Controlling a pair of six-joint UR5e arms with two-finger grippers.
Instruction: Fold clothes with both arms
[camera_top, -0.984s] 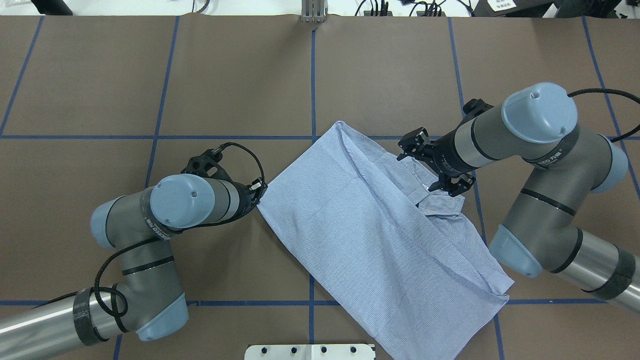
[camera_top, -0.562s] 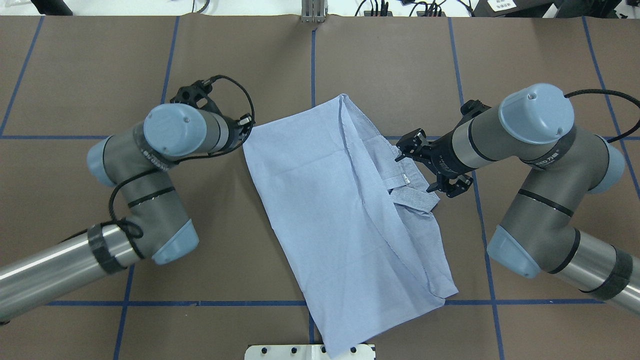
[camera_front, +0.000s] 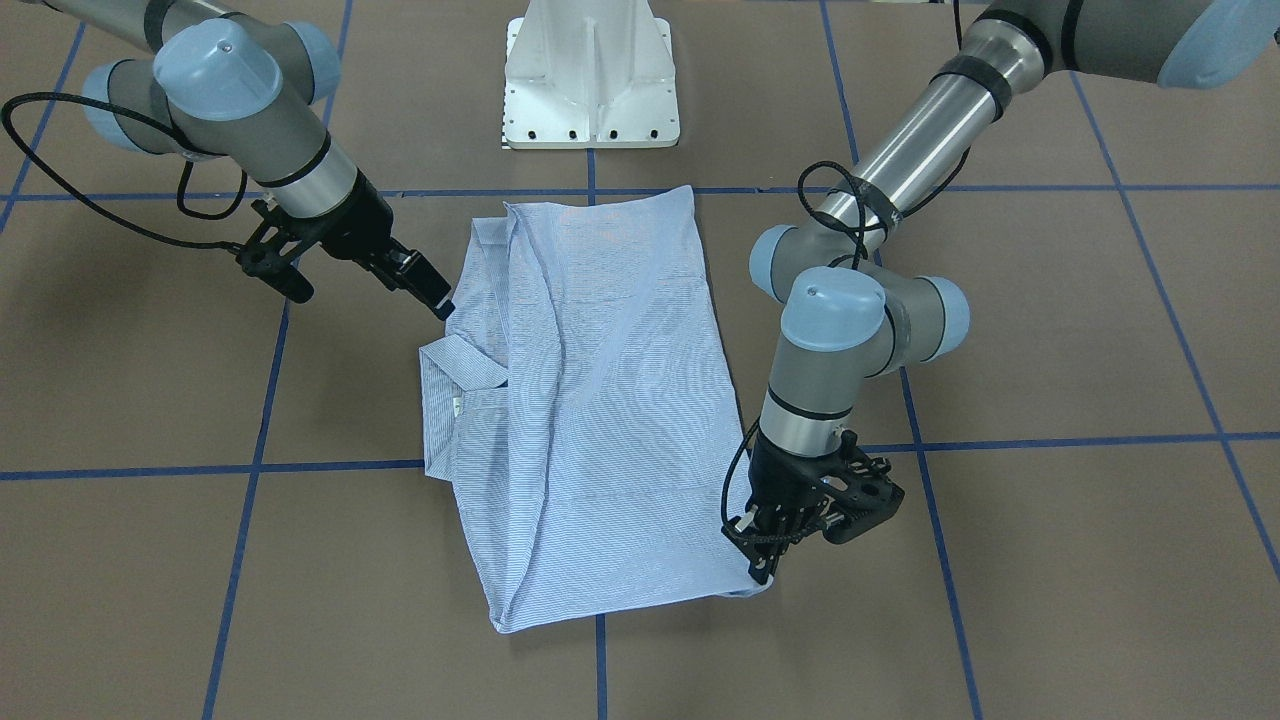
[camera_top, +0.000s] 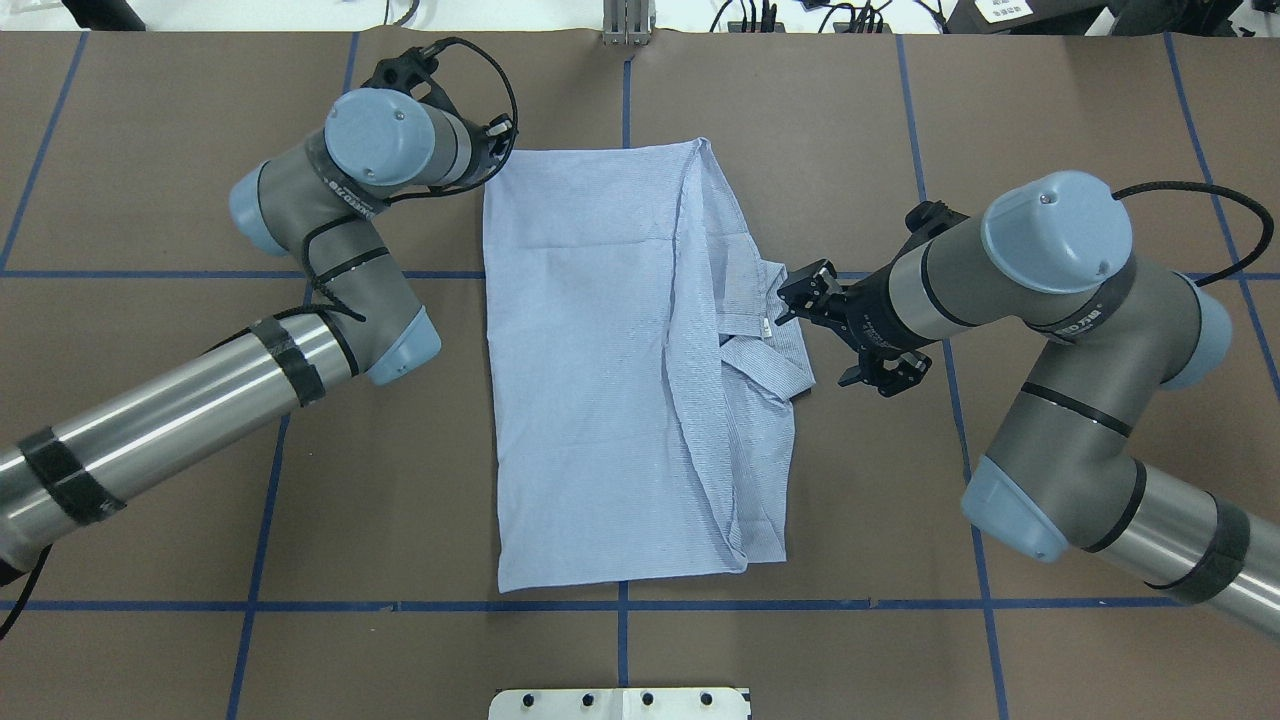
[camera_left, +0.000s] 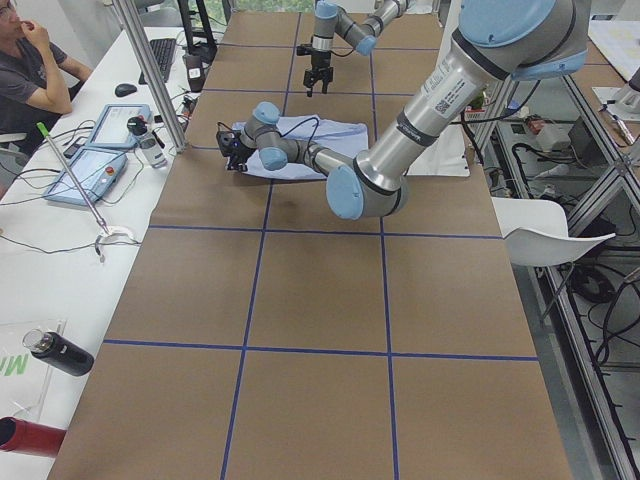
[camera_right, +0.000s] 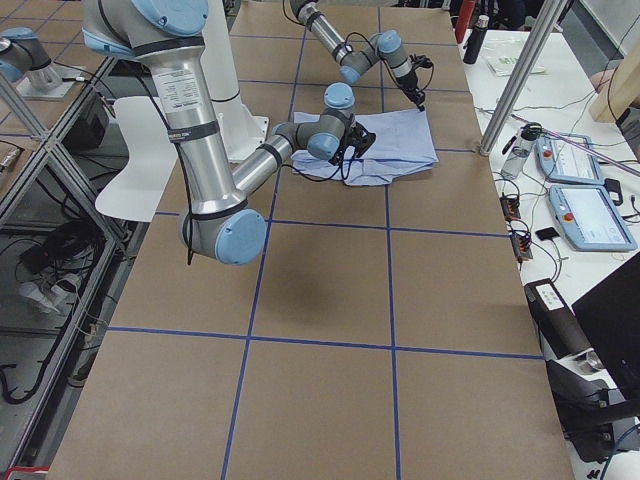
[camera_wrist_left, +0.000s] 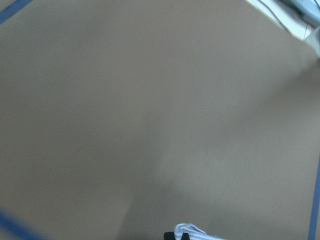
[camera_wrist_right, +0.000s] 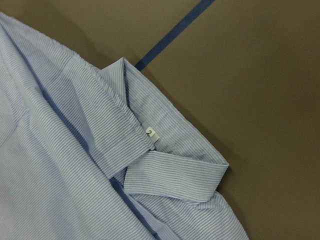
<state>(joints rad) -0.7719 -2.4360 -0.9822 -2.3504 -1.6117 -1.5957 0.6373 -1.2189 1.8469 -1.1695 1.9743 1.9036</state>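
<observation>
Blue-striped shirt (camera_top: 590, 380) is pinched by left gripper (camera_front: 760, 570) (flattening, seemingly). Right gripper (camera_top: 818, 338) is held wide beside collar (camera_wrist_right: 175, 177); grasp needed there.

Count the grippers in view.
2: left gripper at the shirt's far corner, shut on it; right gripper open beside the collar. None seems hidden.

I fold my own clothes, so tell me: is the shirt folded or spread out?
Partly folded: the shirt lies as a long rectangle, one side flapped over, collar poking out at its edge.
</observation>
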